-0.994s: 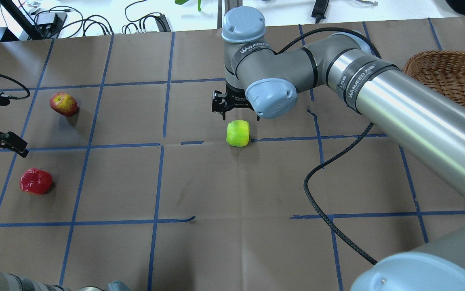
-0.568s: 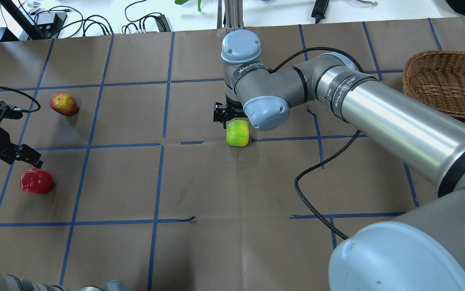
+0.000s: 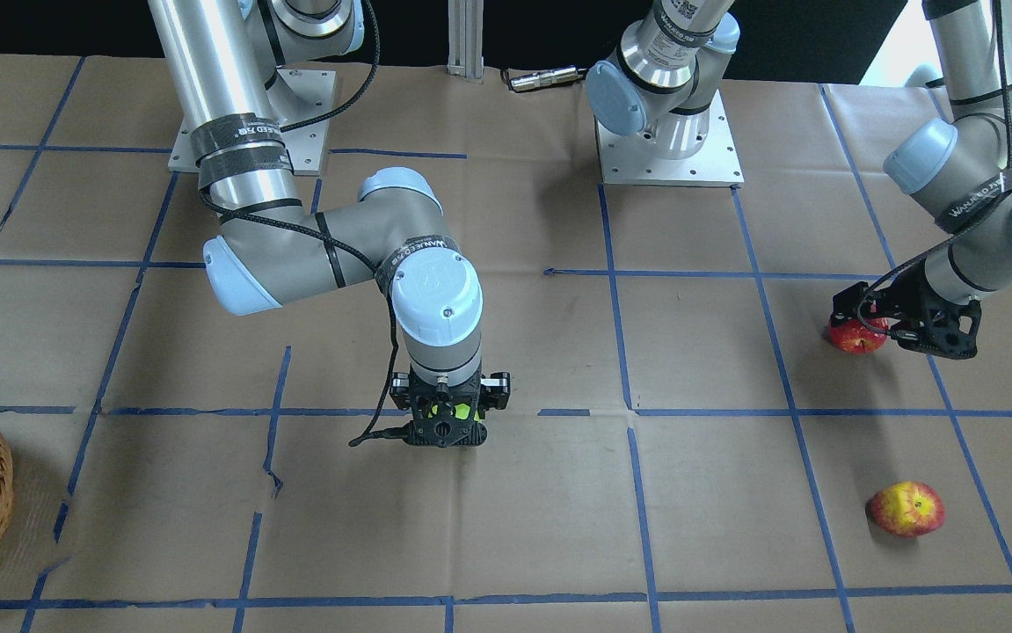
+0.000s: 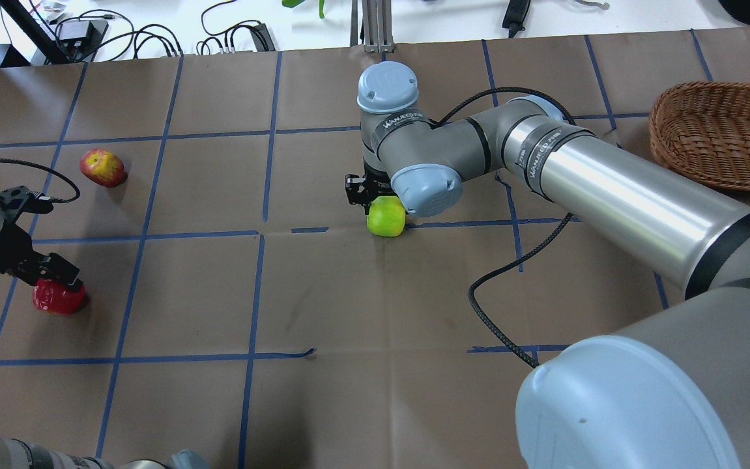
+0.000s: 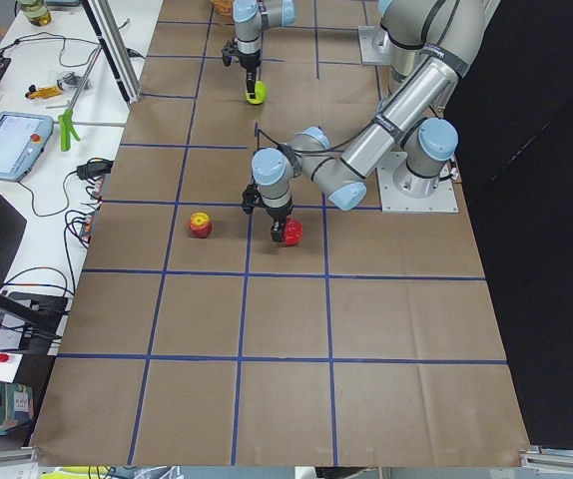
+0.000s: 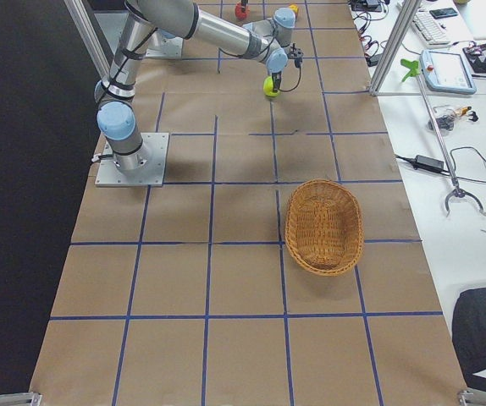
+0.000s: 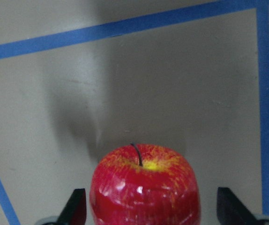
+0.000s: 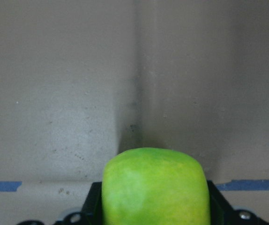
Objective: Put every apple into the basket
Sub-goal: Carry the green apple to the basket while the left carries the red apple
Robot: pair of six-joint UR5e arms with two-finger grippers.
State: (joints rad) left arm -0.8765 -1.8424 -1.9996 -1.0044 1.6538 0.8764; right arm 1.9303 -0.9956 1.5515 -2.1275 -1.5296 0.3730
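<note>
The yellow-green apple (image 4: 386, 218) sits on the table near the middle. My right gripper (image 3: 444, 424) is down over it, and in the right wrist view the fingers (image 8: 93, 201) press against both sides of the apple (image 8: 155, 187). The deep red apple (image 4: 58, 298) lies at the left. My left gripper (image 4: 57, 281) is lowered around it, open, with its fingers (image 7: 78, 208) on either side of the apple (image 7: 146, 187) and a gap on one side. The red-and-yellow blotched apple (image 4: 103, 167) lies free at the far left. The wicker basket (image 4: 720, 133) stands at the far right, with no apples in it.
Brown paper with blue tape lines covers the table. A black cable (image 4: 511, 273) loops across the table from the right arm. Cables and devices (image 4: 88, 29) lie past the far table edge.
My right gripper has come down from above the yellow-green apple onto it. My left gripper has moved toward the near side and down, and now straddles the deep red apple.
</note>
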